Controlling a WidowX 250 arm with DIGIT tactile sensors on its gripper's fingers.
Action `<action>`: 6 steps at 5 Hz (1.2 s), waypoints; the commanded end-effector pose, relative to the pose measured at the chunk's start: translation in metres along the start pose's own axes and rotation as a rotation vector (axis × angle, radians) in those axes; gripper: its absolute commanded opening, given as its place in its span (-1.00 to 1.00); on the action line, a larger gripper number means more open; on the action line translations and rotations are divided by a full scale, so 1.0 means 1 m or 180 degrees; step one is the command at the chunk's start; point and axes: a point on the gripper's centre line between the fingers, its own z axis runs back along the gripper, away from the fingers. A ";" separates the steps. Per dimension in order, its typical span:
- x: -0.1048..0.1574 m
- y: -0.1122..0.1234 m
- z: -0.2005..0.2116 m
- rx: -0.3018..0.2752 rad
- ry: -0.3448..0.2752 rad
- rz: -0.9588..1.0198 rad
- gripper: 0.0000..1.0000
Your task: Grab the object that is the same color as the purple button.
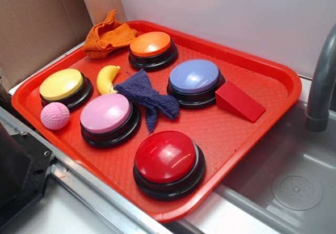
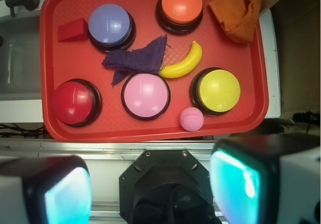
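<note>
Exterior: red tray beside steel sink

Gripper spread wide, holding nothing.

Hangs high above the near edge of the bench, aimed straight down. In the wrist view, two pale fingers with glowing teal pads frame the bottom corners, the arm's black base between them. Touching nothing. Exterior view catches only a dark piece of the arm at the lower left corner.

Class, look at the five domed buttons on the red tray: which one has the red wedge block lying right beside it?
The purple button. The red wedge block lies right next to it, and its dome alone is blue-purple.
</note>
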 end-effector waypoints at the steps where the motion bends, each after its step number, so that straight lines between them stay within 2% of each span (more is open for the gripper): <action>1: 0.000 0.000 0.000 0.0000 0.0000 0.0000 1.00; 2: 0.012 0.000 -0.013 0.0047 -0.0122 -0.0189 1.00; 4: 0.039 0.006 -0.065 -0.0019 -0.0467 -0.0084 1.00; 5: 0.057 0.013 -0.096 -0.0035 -0.0454 -0.0217 1.00; 6: 0.077 0.023 -0.131 -0.0057 -0.0457 0.0006 1.00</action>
